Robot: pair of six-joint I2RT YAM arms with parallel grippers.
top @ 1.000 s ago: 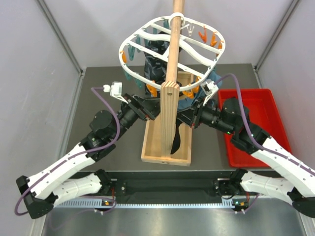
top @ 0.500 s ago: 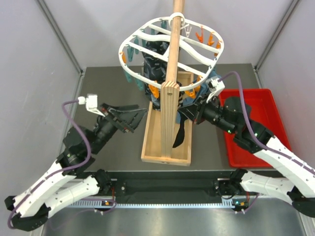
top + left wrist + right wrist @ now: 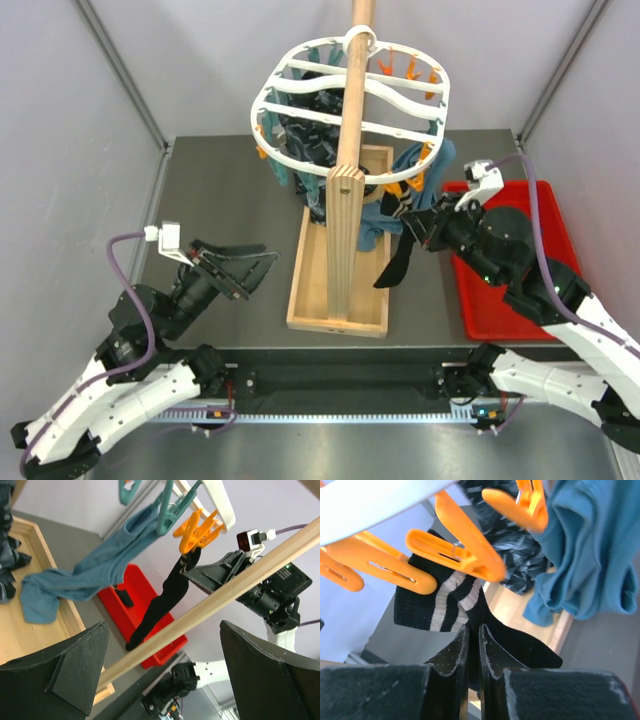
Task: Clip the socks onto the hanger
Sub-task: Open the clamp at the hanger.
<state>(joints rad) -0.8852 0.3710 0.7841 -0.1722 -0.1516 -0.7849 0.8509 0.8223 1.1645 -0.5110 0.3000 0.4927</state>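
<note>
- Grey walls are enclosing a dark table (image 3: 220, 190), which is being viewed from above.
- At the left, the left gripper (image 3: 164, 630) is hovering over the table, well apart from the hanger, with its fingers spread wide and nothing between them.
- In the middle, a wooden tray base (image 3: 312, 300) is lying on the table, and a wooden pole (image 3: 348, 150) is rising from it.
- The white hanger (image 3: 300, 72) is hanging high on the pole, and a blue cloth (image 3: 372, 228) is dangling beneath it.
- A black sock (image 3: 397, 262) is hanging from the hanger's right rim, with an orange clothespin (image 3: 460, 555) biting its striped cuff.
- The right gripper (image 3: 473, 632) is pressing its fingers almost together against the sock just under the cuff. They are pinching fabric.
- At the far right, a red bin (image 3: 520, 300) is sitting on the table.
</note>
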